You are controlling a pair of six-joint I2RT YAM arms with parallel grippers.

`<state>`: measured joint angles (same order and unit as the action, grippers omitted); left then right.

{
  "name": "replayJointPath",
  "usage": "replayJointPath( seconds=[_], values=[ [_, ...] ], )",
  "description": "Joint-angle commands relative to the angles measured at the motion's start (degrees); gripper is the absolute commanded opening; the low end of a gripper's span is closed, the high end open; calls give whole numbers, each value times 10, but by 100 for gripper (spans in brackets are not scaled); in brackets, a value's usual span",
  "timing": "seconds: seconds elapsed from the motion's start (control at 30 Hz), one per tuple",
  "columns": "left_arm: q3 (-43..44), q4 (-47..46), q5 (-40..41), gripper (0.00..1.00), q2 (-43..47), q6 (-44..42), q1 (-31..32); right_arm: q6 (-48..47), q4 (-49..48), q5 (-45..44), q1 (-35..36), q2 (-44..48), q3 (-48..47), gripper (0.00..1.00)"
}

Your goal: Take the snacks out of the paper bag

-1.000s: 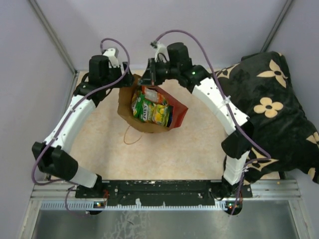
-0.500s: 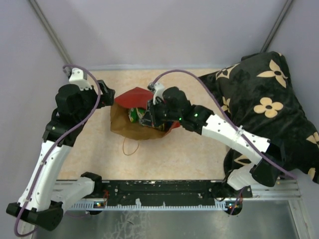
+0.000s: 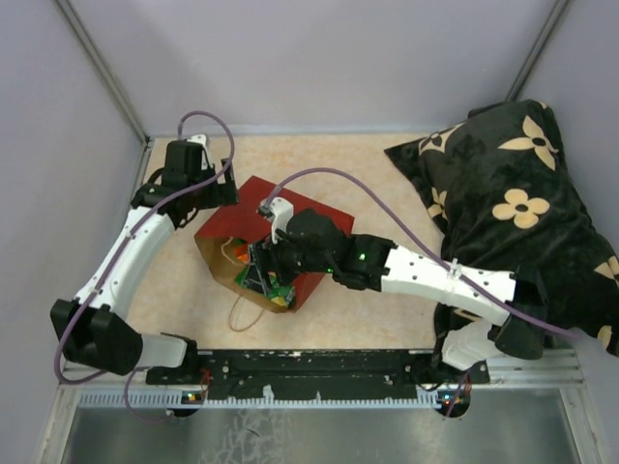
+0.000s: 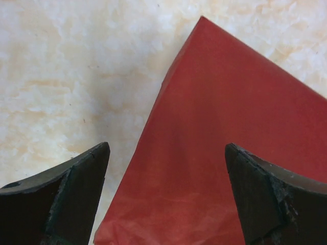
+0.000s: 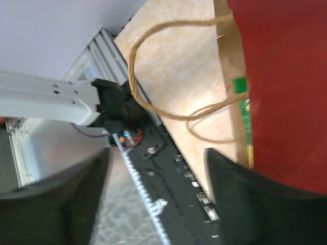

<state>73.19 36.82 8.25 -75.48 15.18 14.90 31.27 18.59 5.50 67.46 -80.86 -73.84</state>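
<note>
Snacks (image 3: 274, 287) in paper bag (image 3: 280, 205), pillow (image 3: 513, 193) right of it, left claw (image 4: 166, 153) behind bag

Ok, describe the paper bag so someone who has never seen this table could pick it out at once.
On the beige marbled table, look left of the big black flowered pillow. The paper bag sits there, red outside and brown kraft inside, a thin string handle looping onto the table. Nothing else there is red, and it is boxy where the pillow is soft.
</note>
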Motion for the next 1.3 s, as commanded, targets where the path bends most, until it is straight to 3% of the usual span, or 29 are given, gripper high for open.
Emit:
replayJointPath(
  seconds=[0.0, 0.03, 0.17, 0.27, 0.33, 0.43, 0.53, 0.63, 0.87, 1.07, 1.27],
  values=[
    [31, 35, -30, 100, -21, -21, -2, -7, -22, -23, 15, 29, -7, 94],
    [32, 37, -37, 100, -28, -27, -3, -7, -26, -32, 14, 44, -3, 99],
    [43, 45, -62, 100, -66, -43, -4, -13, -55, -89, 12, 135, 22, 99],
    [43, 32, -93, 100, -84, -52, -5, 26, -142, -80, -17, 228, 87, 99],
    [41, 22, -119, 100, -96, -57, -6, 81, -188, -56, -89, 286, 136, 99],
    [43, 28, -154, 99, -124, -69, -7, 144, -145, -59, -195, 334, 171, 99],
    [49, 55, -160, 99, -150, -76, -7, 204, -73, -35, -299, 323, 202, 99],
    [39, 59, -157, 98, -160, -83, -7, 251, -93, -13, -348, 293, 259, 99],
    [21, 54, -137, 97, -156, -86, -15, 298, -145, -46, -353, 205, 330, 98],
    [21, 18, -189, 97, -141, -93, -20, 325, -193, -75, -354, 176, 378, 85],
    [41, 28, -232, 96, -159, -94, -21, 322, -305, -53, -377, 126, 403, 68]
  ],
)
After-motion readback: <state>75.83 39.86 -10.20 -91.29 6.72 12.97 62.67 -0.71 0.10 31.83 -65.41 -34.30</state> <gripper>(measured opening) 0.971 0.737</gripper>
